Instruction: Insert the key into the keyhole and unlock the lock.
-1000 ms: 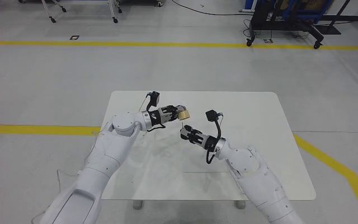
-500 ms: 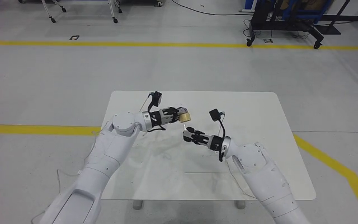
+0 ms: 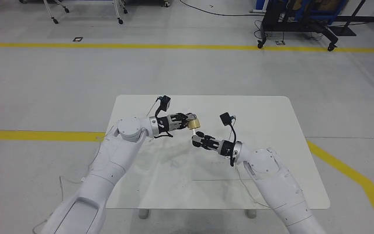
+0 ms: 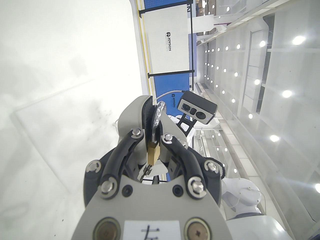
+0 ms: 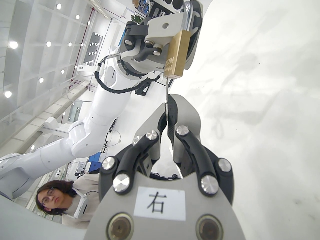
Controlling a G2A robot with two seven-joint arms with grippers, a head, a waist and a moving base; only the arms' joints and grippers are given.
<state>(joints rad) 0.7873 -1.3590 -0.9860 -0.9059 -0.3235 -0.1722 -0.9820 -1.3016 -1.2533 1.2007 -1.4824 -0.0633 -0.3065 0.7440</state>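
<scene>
A brass padlock (image 5: 177, 54) with a silver shackle (image 5: 187, 16) hangs in the air above the white table (image 3: 263, 111). My left gripper (image 3: 188, 121) is shut on its shackle end; the left wrist view shows the lock (image 4: 153, 154) pinched between the pads. My right gripper (image 5: 167, 101) is shut on a thin silver key (image 5: 166, 92). The key's blade points straight at the base of the lock and its tip meets the keyhole end. From above, the right gripper (image 3: 196, 139) sits just below and right of the lock (image 3: 193, 123).
Both arms hover over the middle of the table, with bare white surface all around them. Yellow floor lines (image 3: 52, 136) run past the table, and a black cart (image 3: 298, 23) stands far behind.
My right gripper has moved up and slightly right with the key, closing on the lock's base. The left gripper has shifted a little to the right with the lock.
</scene>
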